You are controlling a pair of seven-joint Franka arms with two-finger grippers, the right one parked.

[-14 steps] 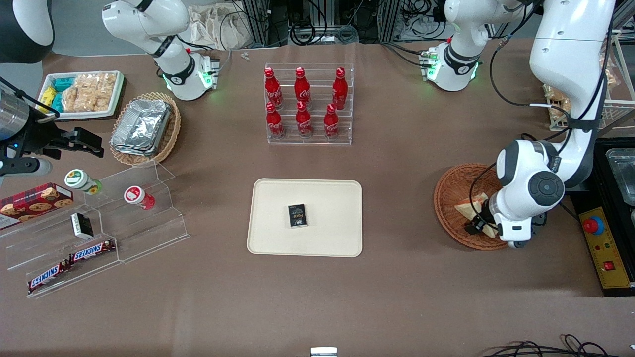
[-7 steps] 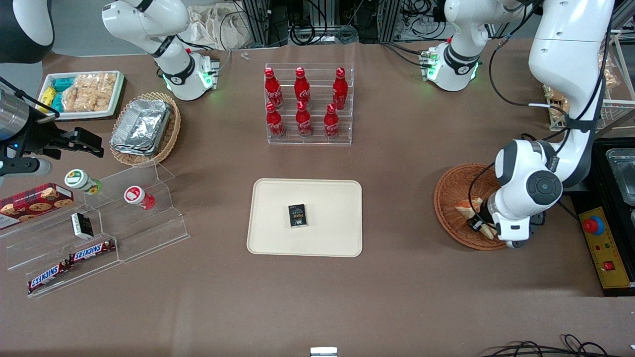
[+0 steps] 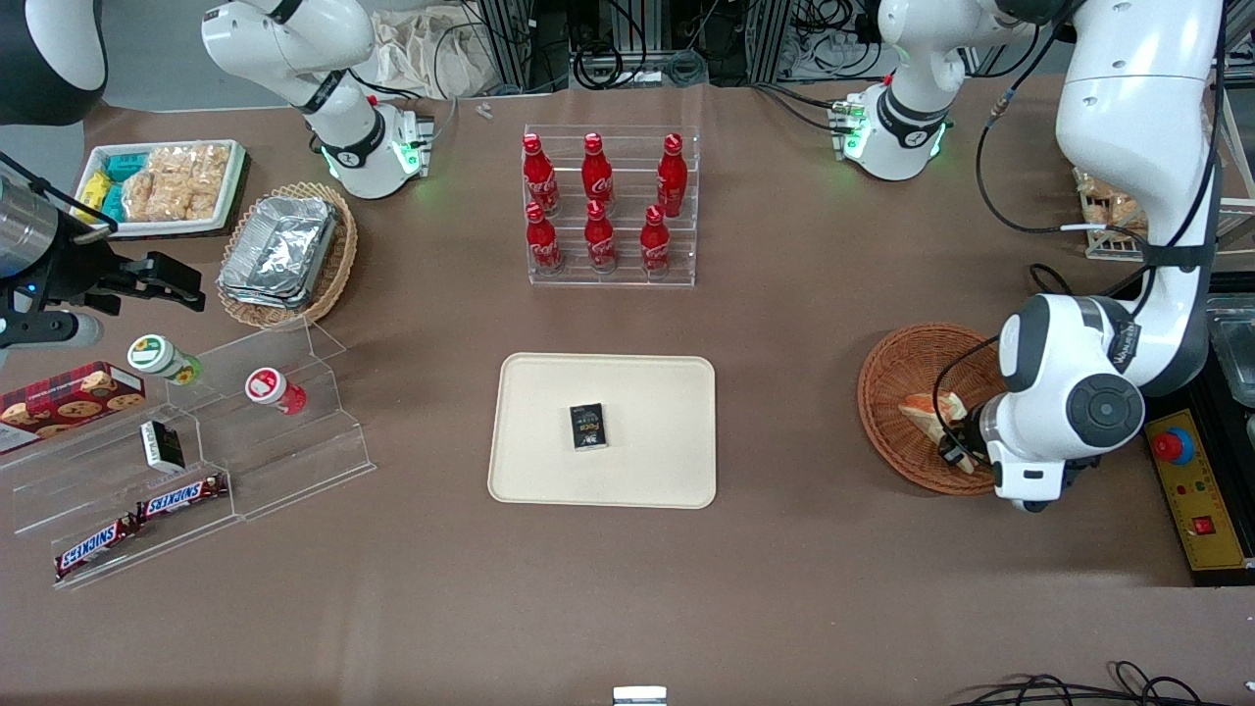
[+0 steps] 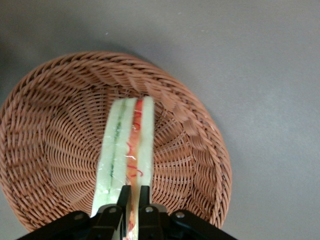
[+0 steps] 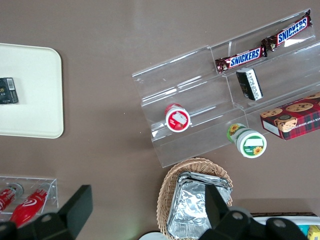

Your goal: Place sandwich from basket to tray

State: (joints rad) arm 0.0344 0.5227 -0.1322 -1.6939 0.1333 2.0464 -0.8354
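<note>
One sandwich (image 4: 127,150), under the gripper (image 4: 131,200), still lay in the wicker basket (image 3: 897,373); the arm's wrist had shifted sideways.

The gripper (image 4: 134,197), closed above the sandwich (image 3: 933,410), is now higher above the basket (image 3: 887,412); the sandwich is still in the basket.

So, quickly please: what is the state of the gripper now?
Left gripper: jaws closed above the clear-wrapped triangular sandwich in the round reddish-brown wicker basket.
</note>
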